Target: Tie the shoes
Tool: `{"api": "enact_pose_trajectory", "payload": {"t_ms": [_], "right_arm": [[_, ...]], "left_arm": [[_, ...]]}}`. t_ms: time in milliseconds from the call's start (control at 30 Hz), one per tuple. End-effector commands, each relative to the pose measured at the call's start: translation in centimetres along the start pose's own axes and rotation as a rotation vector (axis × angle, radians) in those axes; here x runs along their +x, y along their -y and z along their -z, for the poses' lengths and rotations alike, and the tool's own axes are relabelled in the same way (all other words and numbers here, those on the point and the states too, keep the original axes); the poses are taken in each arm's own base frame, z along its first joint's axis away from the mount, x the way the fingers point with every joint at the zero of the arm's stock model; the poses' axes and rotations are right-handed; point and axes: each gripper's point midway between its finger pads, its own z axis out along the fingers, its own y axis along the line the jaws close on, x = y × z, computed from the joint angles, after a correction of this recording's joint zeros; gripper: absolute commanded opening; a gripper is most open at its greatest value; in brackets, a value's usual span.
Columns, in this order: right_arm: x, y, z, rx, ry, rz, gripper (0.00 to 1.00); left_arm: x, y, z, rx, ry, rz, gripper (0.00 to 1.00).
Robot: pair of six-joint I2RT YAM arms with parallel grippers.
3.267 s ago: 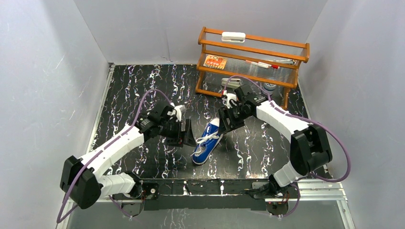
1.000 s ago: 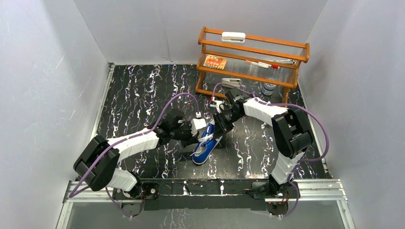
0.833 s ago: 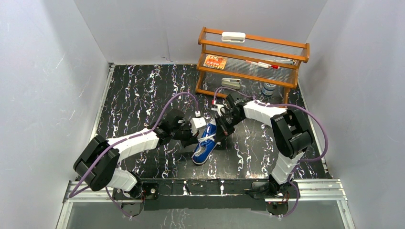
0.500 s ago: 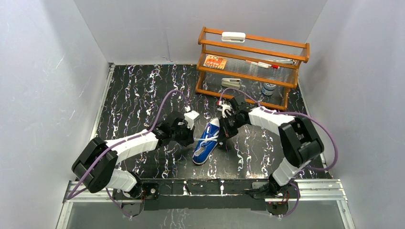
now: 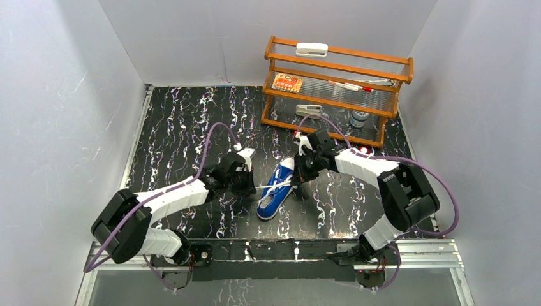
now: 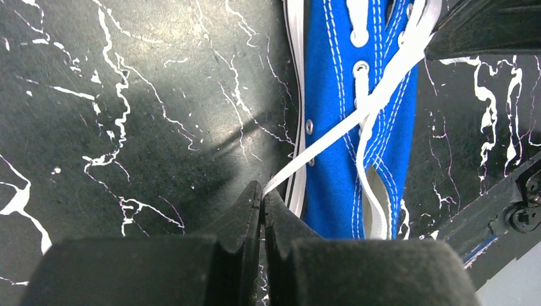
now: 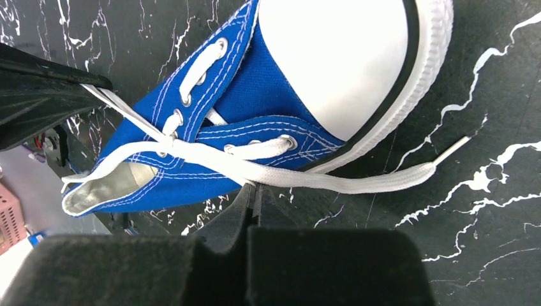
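A small blue sneaker (image 5: 274, 195) with a white toe cap (image 7: 332, 57) lies in the middle of the black marbled table, toe pointing away. My left gripper (image 5: 253, 187) sits just left of the shoe (image 6: 332, 95), shut on one white lace (image 6: 338, 131) that runs taut from its tips up across the eyelets. My right gripper (image 5: 298, 176) is low at the right side of the shoe (image 7: 255, 95), jaws together on the other lace (image 7: 357, 182). That lace's free end trails right on the table.
A wooden rack (image 5: 338, 83) with small items stands at the back right, a small jar (image 5: 359, 118) at its foot. Grey walls close in the left, back and right. A metal rail (image 5: 287, 250) runs along the near edge.
Both grippers have drawn apart from above the shoe. The left has pulled its lace out leftward. The right has shut at the shoe's right side.
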Motion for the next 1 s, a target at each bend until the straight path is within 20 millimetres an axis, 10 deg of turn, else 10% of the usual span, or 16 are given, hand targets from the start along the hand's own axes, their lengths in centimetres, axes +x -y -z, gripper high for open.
{"api": "enact_pose_trajectory", "payload": {"t_ms": [0,400,600,667,867,967], "right_arm": [[-0.3,3.3,0.9,0.159,0.056,0.003,0.00],[0.5,4.1,1.6,0.190,0.080,-0.023,0.00],[-1.0,1.2,2.3,0.061,0.110,0.044,0.00],[-1.0,1.3,2.5,0.076,0.077,0.020,0.30],[-2.6,0.5,7.4,0.187,0.137,-0.012,0.77],[-4.5,-0.8,11.4,0.224,0.219,0.008,0.98]], "left_arm": [[3.9,-4.6,1.3,-0.209,-0.100,0.059,0.00],[4.8,-4.8,2.4,-0.221,-0.087,0.119,0.00],[2.9,-3.1,2.4,-0.133,-0.044,0.070,0.00],[2.8,-1.9,2.5,-0.073,-0.069,0.055,0.00],[-0.1,-0.9,5.5,-0.087,0.007,0.100,0.75],[-3.0,-1.3,8.9,-0.152,0.105,0.111,0.97]]}}
